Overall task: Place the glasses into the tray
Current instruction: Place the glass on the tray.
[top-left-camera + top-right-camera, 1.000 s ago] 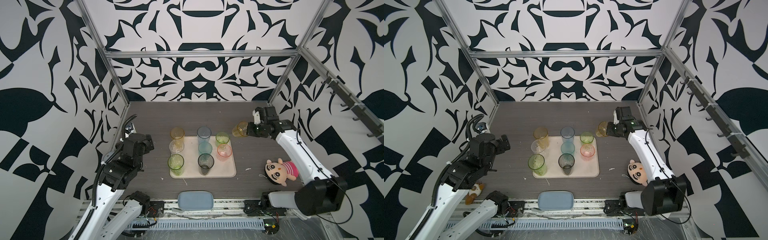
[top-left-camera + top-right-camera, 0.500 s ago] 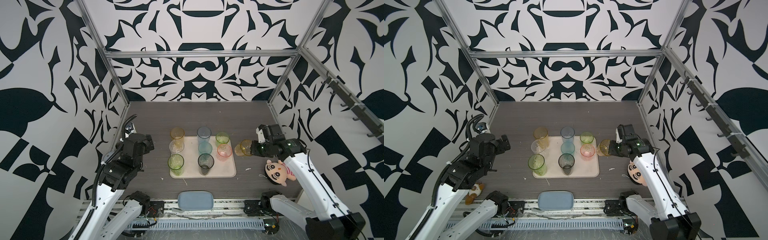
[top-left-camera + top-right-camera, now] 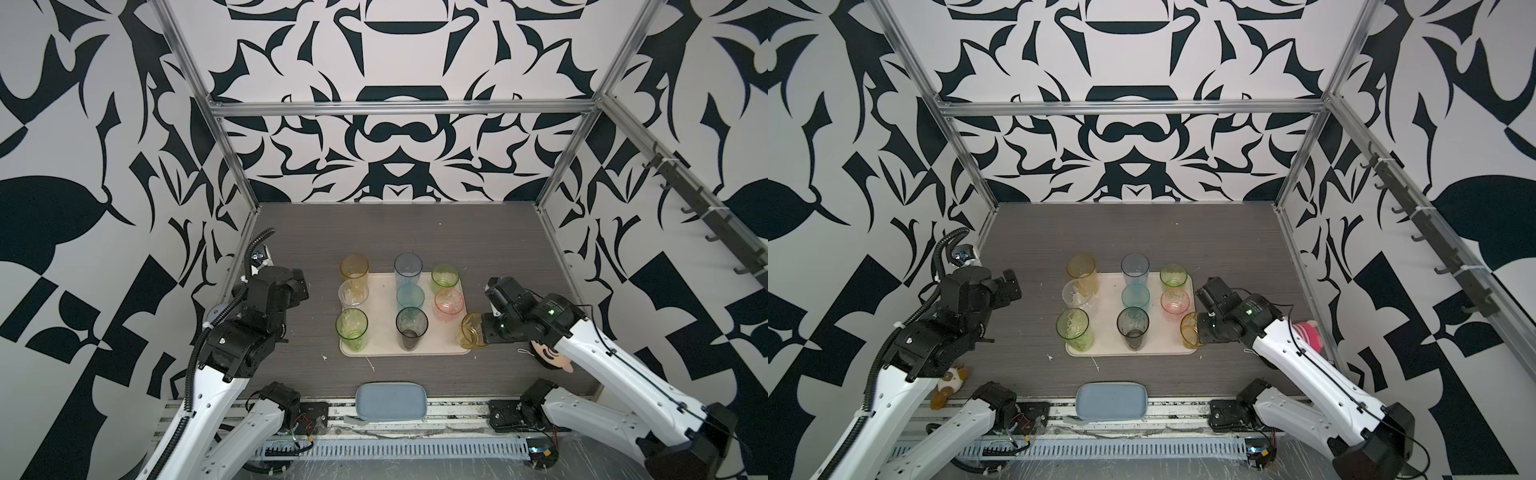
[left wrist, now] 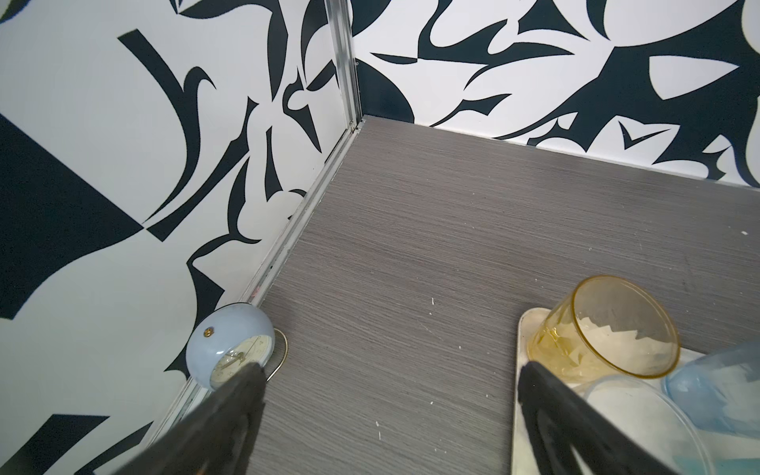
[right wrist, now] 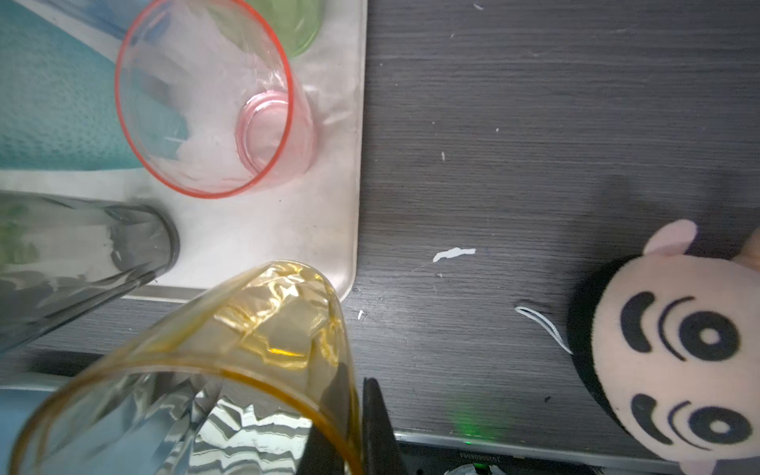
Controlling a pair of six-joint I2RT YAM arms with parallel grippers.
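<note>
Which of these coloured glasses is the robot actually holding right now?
The short amber glass at the tray's near right corner: the right gripper is shut on its rim. Every other glass stands free, with no gripper touching it.

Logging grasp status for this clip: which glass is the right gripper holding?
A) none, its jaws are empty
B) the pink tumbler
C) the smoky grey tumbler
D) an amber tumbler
D: the right gripper is pinched on the wall of the amber tumbler by a corner of the tray, while the pink tumbler and the smoky grey tumbler stand free in it.
</note>
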